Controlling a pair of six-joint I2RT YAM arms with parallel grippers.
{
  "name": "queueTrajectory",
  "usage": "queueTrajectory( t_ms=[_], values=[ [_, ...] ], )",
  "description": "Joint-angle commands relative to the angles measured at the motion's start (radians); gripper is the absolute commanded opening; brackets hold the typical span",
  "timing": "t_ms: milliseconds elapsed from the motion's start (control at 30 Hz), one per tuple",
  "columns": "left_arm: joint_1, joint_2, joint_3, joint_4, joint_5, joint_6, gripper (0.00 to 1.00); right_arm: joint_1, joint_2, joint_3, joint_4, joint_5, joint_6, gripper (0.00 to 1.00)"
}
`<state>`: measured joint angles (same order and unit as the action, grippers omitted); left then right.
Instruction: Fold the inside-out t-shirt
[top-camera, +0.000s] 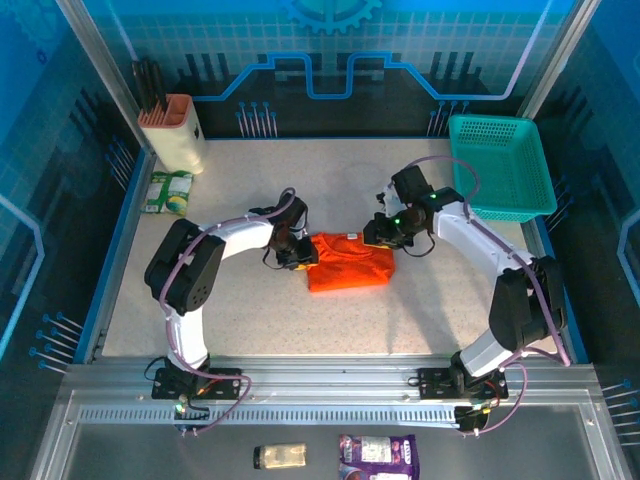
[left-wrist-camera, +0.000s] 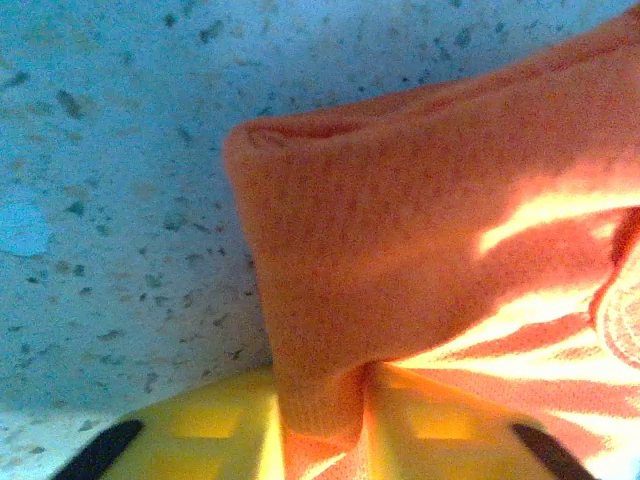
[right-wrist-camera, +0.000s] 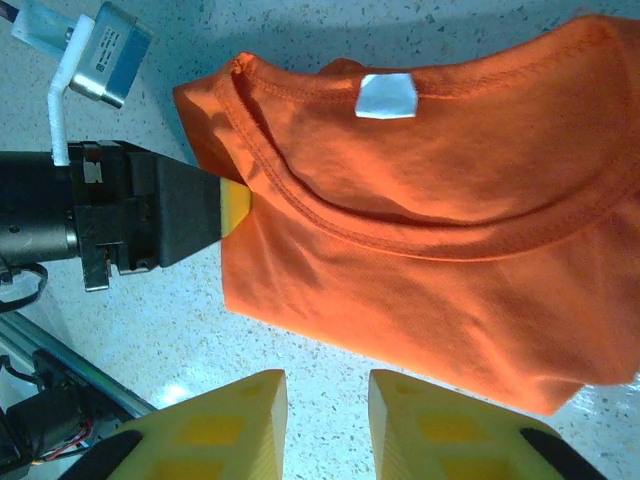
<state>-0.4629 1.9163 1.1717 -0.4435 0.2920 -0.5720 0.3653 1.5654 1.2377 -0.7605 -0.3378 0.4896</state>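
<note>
Between the two arms, at mid-table (top-camera: 250, 320), lies one orange shirt (top-camera: 350, 265), folded into a compact rectangle.

Hidden or unclear: from above, both sets of fingertips are masked by the wrists, so the jaws cannot be read there. Under the left wrist the shirt runs off the right and bottom edges, and glare washes out its lower right part. Under the right wrist the shirt's right end is cut off by the frame, and its lower layers are covered by the top one.

Counts: one shirt and two grippers. One teal basket (top-camera: 497, 118) stands at the far right corner. One white label (right-wrist-camera: 387, 97) sits at the collar. One orange-and-white holder (top-camera: 172, 130) with dark handles stands at the far left, with one green packet (top-camera: 168, 192) just beside it. One pale jar (top-camera: 280, 457) and one purple packet (top-camera: 378, 458) lie on the near ledge, below the arm bases.

Left gripper (left-wrist-camera: 322, 420): yellow fingers closing on a fold at the shirt's edge, the cloth in the narrow slot between them. Seen from the right wrist, its tip meets the shirt's edge next to the collar.

Right gripper (right-wrist-camera: 327, 400): released, fingers apart with bare table between them, nothing held. The shirt lies just beyond its fingertips; whether they touch cannot be told
</note>
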Motion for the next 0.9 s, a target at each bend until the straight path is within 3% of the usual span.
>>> queueTrajectory(
  t_ms=[0, 200, 500, 867],
  values=[
    [-0.010, 0.035, 0.006, -0.007, -0.025, 0.035, 0.15, -0.012, -0.045, 0.008, -0.046, 0.025, -0.004, 0.29],
    [0.042, 0.000, 0.017, -0.122, -0.124, 0.134, 0.04, -0.029, -0.070, -0.004, -0.071, 0.033, -0.019, 0.29],
    [0.278, -0.029, 0.084, -0.300, -0.381, 0.352, 0.02, -0.084, -0.082, 0.008, -0.121, 0.017, -0.072, 0.29],
    [0.491, 0.314, 0.595, -0.439, -0.580, 0.609, 0.02, -0.129, -0.067, 0.075, -0.213, -0.018, -0.141, 0.29]
  ],
)
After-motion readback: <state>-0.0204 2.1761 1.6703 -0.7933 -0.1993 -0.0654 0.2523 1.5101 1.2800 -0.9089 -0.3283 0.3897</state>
